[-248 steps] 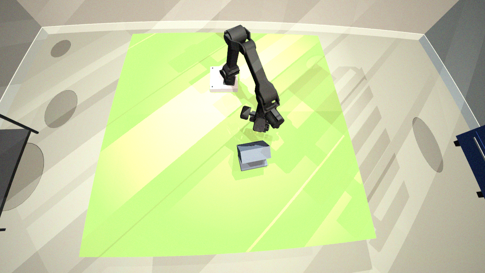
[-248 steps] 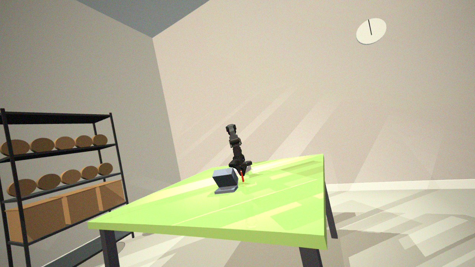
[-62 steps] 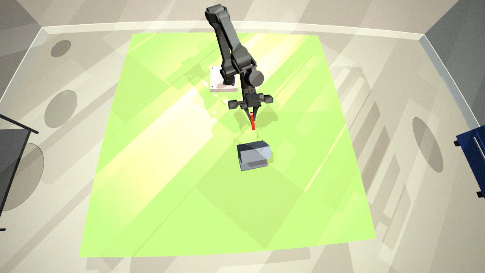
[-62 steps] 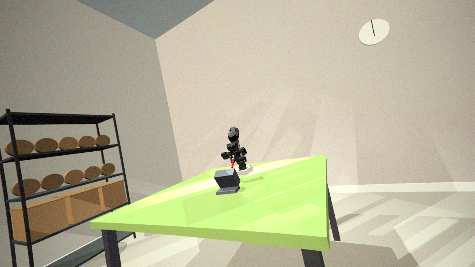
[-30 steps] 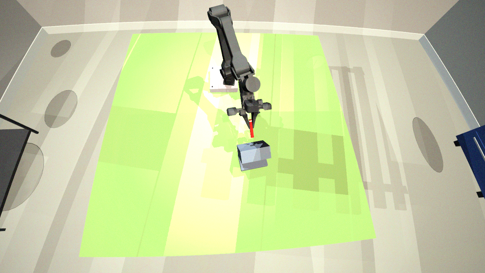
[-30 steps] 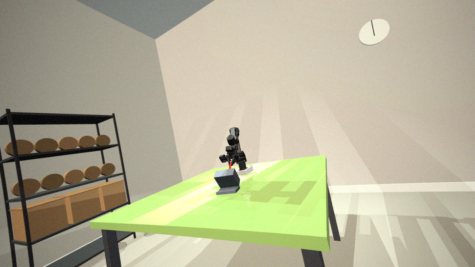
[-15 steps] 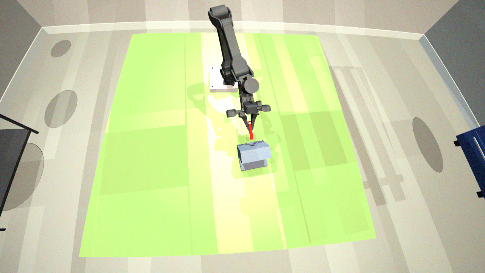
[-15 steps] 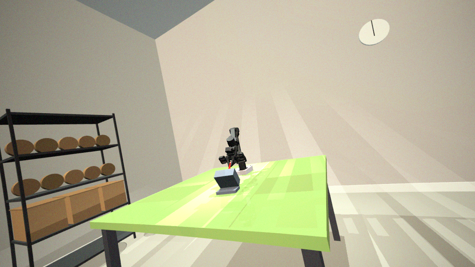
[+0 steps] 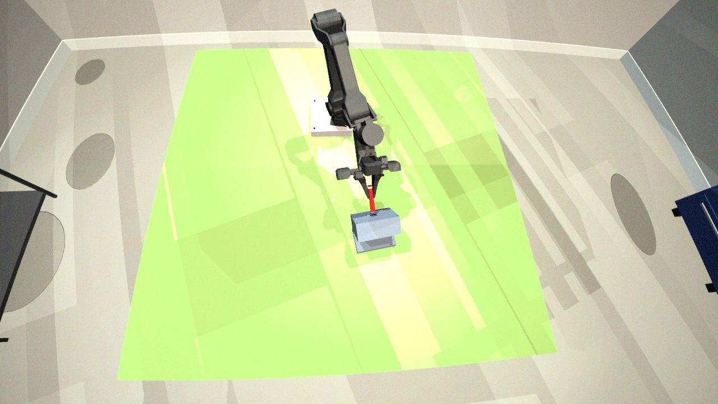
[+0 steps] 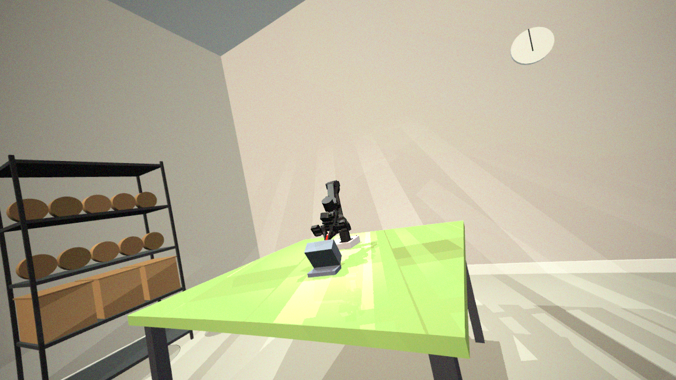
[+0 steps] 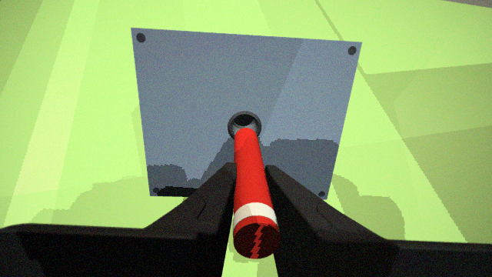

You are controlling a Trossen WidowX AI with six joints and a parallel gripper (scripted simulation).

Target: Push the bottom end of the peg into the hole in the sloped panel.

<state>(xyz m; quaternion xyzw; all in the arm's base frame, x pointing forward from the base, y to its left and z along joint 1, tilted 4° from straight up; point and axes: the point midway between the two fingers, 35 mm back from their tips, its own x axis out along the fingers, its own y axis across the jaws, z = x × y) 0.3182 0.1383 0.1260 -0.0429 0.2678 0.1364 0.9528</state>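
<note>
red and round-sided, the peg [image 9: 372, 200] [image 10: 327, 237] [image 11: 251, 173] is tilted, gripped between the two dark fingers of the gripper [image 9: 372, 194] [image 11: 249, 173], which are closed on its sides with only its width between them. a white band circles it near the upper end. its lower end is at the round hole [image 9: 373, 214] [image 11: 244, 120] in the blue-grey sloped panel [image 9: 376, 224] [image 10: 322, 253] [image 11: 215, 85]; the wrist view shows it overlapping the near rim, with dark opening visible beyond. whether it touches the rim or has entered cannot be told. nearly all of its length is outside the hole.

the panel stands on the green table [image 9: 251, 311] [image 10: 283, 307] [image 11: 58, 135], well in from every edge and corner. the black arm [image 9: 344, 75] [image 10: 332, 191] rises from a white base plate [image 9: 317, 131] [image 10: 354, 242], nearer the table edge by the pale wall [image 10: 401, 94]. bands of light and shade cross the tabletop and floor [image 9: 90, 251] [image 10: 567, 330].

beyond the table's edges, the exterior view shows a black shelf rack [image 10: 90, 163] with round brown pieces and brown boxes, and a white clock [image 10: 532, 45] high on the wall.
</note>
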